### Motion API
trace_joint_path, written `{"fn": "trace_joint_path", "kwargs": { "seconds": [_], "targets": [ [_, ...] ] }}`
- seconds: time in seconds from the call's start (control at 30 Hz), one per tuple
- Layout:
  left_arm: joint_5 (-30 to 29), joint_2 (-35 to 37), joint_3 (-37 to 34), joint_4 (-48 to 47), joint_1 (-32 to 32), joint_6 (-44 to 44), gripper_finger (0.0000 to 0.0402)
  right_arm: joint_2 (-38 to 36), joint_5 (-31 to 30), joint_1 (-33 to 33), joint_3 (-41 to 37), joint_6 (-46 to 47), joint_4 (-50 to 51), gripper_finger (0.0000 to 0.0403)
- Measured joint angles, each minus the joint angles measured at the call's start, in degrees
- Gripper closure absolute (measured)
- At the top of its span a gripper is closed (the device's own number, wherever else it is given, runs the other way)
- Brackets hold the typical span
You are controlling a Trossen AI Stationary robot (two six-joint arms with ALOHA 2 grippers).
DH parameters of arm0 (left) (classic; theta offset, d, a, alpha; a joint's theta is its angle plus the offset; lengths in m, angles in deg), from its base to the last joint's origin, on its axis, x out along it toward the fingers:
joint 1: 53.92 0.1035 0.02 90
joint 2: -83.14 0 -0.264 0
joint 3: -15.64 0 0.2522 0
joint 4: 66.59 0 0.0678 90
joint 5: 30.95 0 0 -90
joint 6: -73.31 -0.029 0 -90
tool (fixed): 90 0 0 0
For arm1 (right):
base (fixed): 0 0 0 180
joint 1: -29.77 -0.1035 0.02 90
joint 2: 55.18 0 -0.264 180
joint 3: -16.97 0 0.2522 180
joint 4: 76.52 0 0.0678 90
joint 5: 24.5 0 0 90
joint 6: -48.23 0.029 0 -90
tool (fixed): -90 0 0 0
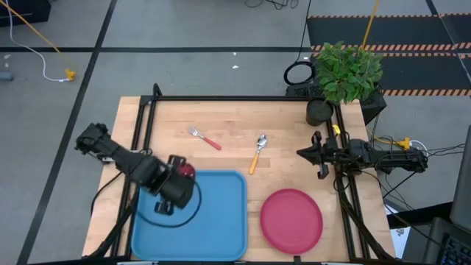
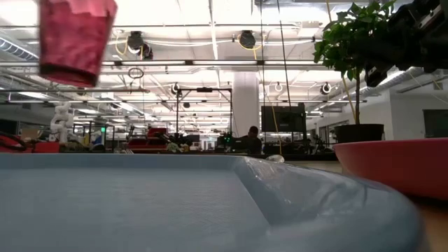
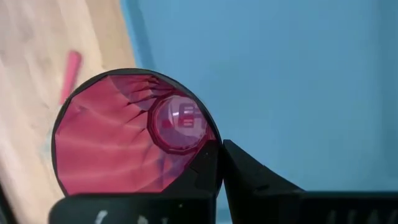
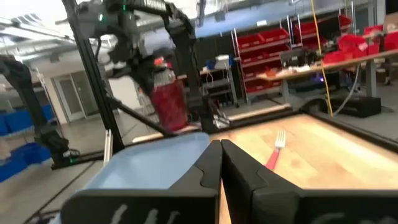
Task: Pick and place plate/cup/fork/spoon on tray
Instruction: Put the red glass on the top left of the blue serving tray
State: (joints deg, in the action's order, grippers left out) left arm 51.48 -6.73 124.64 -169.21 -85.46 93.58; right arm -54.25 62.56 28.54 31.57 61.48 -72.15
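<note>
Counting one cup (image 1: 187,171), one tray (image 1: 221,221)

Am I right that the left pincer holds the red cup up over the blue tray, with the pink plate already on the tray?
Not quite. The high view shows the plate on the table beside the tray, not on it. The left pincer does hold the cup over the tray.

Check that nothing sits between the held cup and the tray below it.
Nothing visible does. The left gripper holds the cup in the air above the tray, near its back left corner. The tray floor under it shows bare blue; the plate lies on the table beside the tray.
</note>
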Motion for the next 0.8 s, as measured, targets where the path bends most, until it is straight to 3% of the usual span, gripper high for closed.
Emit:
{"fn": "trace_joint_path", "kwargs": {
  "seconds": [0.27, 0.47, 0.67, 0.8],
  "targets": [
    [-2.49, 0.0, 0.0, -1.13, -11.61, 14.58, 0.0392, 0.0, 0.0, 0.0, 0.0, 0.0, -3.97, 0.0403],
    [-6.38, 0.0, 0.0, -1.16, -17.8, 20.44, 0.0393, 0.0, 0.02, 0.02, 0.0, 0.01, -7.51, 0.0403],
    [-9.13, 0.06, -1.59, -1.12, -20.73, 24.45, 0.0388, 0.0, 0.02, 0.0, 0.0, 0.01, -9.41, 0.0403],
    [-6.46, 1.63, -7.21, -1.1, -20.84, 28.2, 0.0394, 0.0, 0.02, 0.0, 0.0, 0.01, -9.48, 0.0403]
  ]
}}
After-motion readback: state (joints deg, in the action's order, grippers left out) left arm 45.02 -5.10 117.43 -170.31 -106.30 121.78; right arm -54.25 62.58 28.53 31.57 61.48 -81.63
